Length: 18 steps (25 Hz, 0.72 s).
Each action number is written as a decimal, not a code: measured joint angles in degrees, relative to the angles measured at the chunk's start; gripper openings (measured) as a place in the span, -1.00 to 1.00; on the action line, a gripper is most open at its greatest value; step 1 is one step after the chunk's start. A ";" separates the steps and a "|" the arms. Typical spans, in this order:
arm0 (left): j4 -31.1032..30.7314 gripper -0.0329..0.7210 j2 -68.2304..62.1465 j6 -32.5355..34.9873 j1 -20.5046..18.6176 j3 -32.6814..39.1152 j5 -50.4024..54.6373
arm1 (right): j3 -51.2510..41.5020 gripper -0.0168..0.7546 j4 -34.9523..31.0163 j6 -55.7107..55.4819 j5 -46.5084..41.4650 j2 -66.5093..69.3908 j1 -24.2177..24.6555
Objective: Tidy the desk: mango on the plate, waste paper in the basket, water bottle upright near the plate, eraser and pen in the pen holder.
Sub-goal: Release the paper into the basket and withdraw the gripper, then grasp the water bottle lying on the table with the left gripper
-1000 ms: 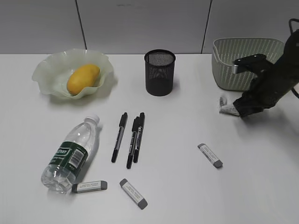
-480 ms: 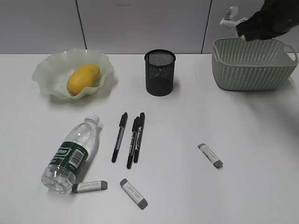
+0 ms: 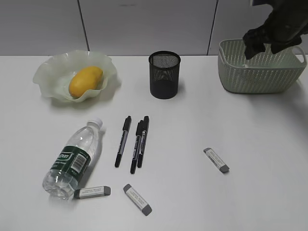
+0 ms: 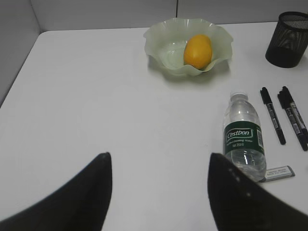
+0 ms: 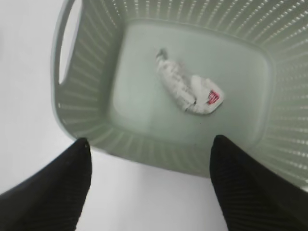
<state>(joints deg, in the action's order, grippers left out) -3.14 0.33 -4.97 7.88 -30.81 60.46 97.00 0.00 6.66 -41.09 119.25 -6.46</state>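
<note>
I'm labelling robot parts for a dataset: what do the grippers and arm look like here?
Both grippers are matte black. The left gripper shows two broad, rounded fingers. The right gripper has fingers with a fine ribbed texture. In the exterior view the right arm looks dark and covered. No markings or cables are visible.

I see a yellow-orange mango [image 3: 85, 81] on a pale green translucent plate [image 3: 48, 72]; the holder [image 3: 164, 75] is black mesh; the basket [image 3: 231, 72] is sage green, perforated with small holes; inside it the paper [image 5: 185, 89] is white with a small red mark; the bottle [image 3: 73, 160] is clear with a dark green label and white cap; the pens [image 3: 134, 143] are black; the erasers [image 3: 137, 199] are white with grey ends; the table [image 3: 250, 144] is white; my right gripper [image 3: 263, 39] is black, and the left gripper [image 4: 159, 192] black too.
</note>
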 joint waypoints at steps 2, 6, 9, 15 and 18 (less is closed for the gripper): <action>0.00 0.32 0.00 0.00 0.00 0.00 0.00 | -2.45 0.58 -0.53 -0.05 -1.30 -3.76 0.00; -0.04 0.32 -0.22 0.00 0.00 0.00 0.00 | -20.54 0.58 -3.55 0.22 1.03 -22.49 -0.31; -0.04 0.32 -0.73 0.00 0.00 0.00 0.00 | -37.90 0.58 -5.76 0.23 1.51 -41.04 -1.35; -0.06 0.32 -4.34 0.00 0.00 0.00 0.00 | -61.18 0.58 -8.49 -2.34 -9.31 -76.97 -5.69; -0.06 0.32 -7.23 0.00 0.00 0.00 0.00 | -64.93 0.56 -8.48 -3.19 -15.70 -91.61 -6.01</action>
<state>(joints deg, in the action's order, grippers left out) -3.20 -6.90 -4.97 7.88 -30.81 60.46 32.07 -8.48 3.47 -56.79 27.64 -12.47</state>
